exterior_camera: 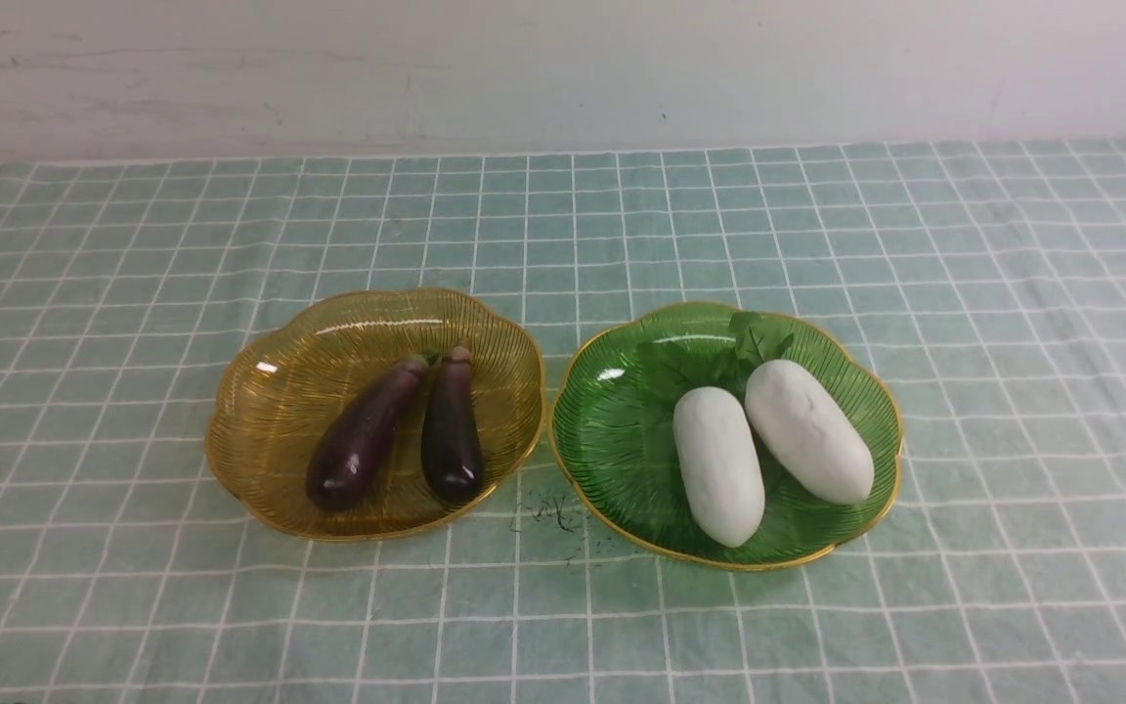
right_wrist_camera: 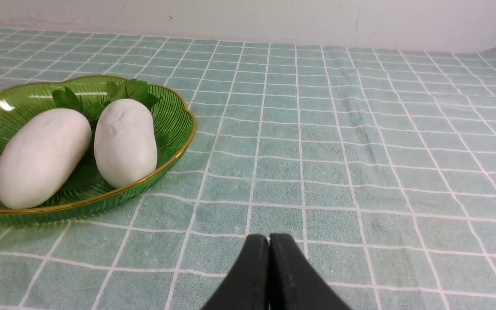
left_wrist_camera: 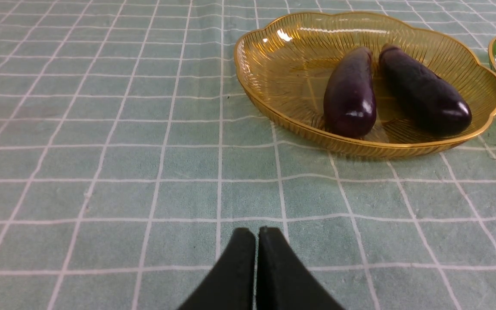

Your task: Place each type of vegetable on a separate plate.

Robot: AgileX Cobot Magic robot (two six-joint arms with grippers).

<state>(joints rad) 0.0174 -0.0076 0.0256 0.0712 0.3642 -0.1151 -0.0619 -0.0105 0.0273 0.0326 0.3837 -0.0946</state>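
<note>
Presently, we find the counter (exterior_camera: 1013, 293), under a green checked cloth, carrying everything. The amber plate (left_wrist_camera: 274, 107) lies ahead of the left fingers (left_wrist_camera: 256, 234) and off to one side, well apart from them. The green plate (right_wrist_camera: 175, 142), gold-rimmed, lies likewise ahead and aside of the right fingers (right_wrist_camera: 269, 241), also apart. The two plates sit just beside each other, rims nearly meeting.

We note both radishes (right_wrist_camera: 125, 142) in the green plate, side by side, leaves pointing away from the fingers. Both eggplants (left_wrist_camera: 350, 92) rest in the amber plate, stems together at the far end and the blunt ends splayed nearer the fingers.

Both pairs of fingers are clenched on nothing, hanging low over bare cloth; neither arm shows in the front view.

In our judgement the sorting is complete: each kind occupies its own plate, and the fingers stand clear, presumably so as not to disturb the arrangement. A small dark scuff (exterior_camera: 553, 513) marks the cloth between the plates.
</note>
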